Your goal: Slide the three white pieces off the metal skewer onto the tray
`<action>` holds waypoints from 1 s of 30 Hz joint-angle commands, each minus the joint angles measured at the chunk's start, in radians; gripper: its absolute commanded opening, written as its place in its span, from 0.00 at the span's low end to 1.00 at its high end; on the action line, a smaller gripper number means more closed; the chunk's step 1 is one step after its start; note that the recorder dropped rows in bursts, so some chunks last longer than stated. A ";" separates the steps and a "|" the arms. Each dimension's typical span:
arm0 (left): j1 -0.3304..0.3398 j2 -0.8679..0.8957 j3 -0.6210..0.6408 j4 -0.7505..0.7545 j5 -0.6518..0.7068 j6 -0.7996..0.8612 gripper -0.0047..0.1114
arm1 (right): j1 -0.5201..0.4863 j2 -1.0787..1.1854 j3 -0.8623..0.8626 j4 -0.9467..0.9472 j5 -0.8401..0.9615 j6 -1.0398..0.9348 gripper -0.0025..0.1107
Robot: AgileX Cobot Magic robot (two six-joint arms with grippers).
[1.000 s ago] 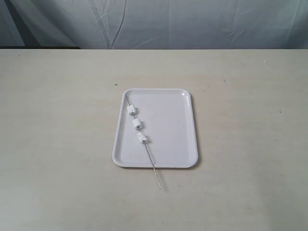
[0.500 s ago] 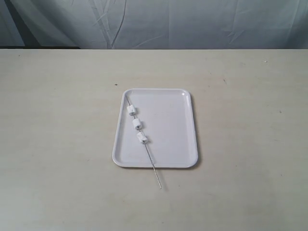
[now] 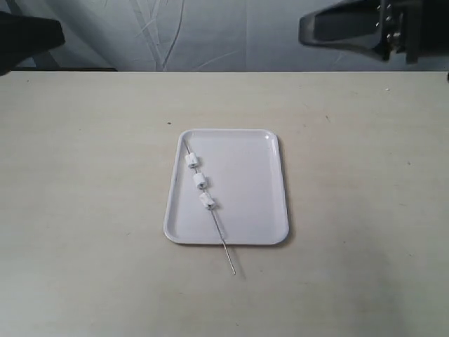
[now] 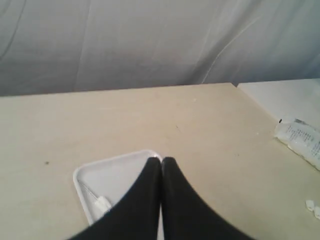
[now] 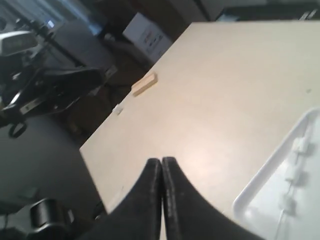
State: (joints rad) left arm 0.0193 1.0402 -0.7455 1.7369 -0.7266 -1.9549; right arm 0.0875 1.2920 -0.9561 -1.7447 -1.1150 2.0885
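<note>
The white tray (image 3: 245, 189) lies mid-table. Across its left side rests the thin metal skewer (image 3: 223, 242), its near end sticking out over the front rim. All three white pieces (image 3: 200, 181) are threaded on it, spaced along its far half. My left gripper (image 3: 49, 35) hangs high at the back left and my right gripper (image 3: 309, 29) high at the back right, both far from the tray. The left gripper (image 4: 161, 161) is shut and empty. The right gripper (image 5: 161, 161) is shut and empty too.
A small wooden block (image 5: 144, 84) lies near a table edge, with dark equipment beyond it off the table. A plastic packet (image 4: 300, 140) and small white bits (image 4: 312, 207) lie near the table's right edge, by a neighbouring white surface. A grey curtain hangs behind the table.
Both arms have come into the exterior view at the top corners; earlier neither showed. The tray, skewer and pieces have not moved.
</note>
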 commanded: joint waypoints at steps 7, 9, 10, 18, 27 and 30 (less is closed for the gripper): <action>-0.002 0.125 0.008 0.007 -0.100 0.007 0.04 | 0.174 0.252 -0.008 0.102 -0.106 -0.012 0.03; -0.002 0.125 0.008 0.007 -0.103 0.030 0.04 | 0.174 0.249 -0.008 0.036 -0.106 -0.088 0.03; -0.002 0.125 0.008 0.007 -0.103 0.029 0.04 | 0.174 0.241 -0.008 0.000 -0.106 -0.104 0.03; -0.034 0.125 0.008 0.007 -0.134 0.029 0.04 | 0.197 0.228 -0.009 0.000 0.037 -0.123 0.03; -0.111 0.125 0.008 0.007 -0.086 0.029 0.04 | 0.215 0.228 -0.009 0.089 0.005 0.027 0.03; -0.111 0.125 0.008 0.007 -0.089 0.029 0.04 | 0.215 0.228 -0.007 0.212 -0.087 0.027 0.03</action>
State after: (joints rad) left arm -0.0854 1.1624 -0.7418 1.7494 -0.8262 -1.9288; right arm 0.3042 1.5292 -0.9585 -1.6452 -1.1286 2.0878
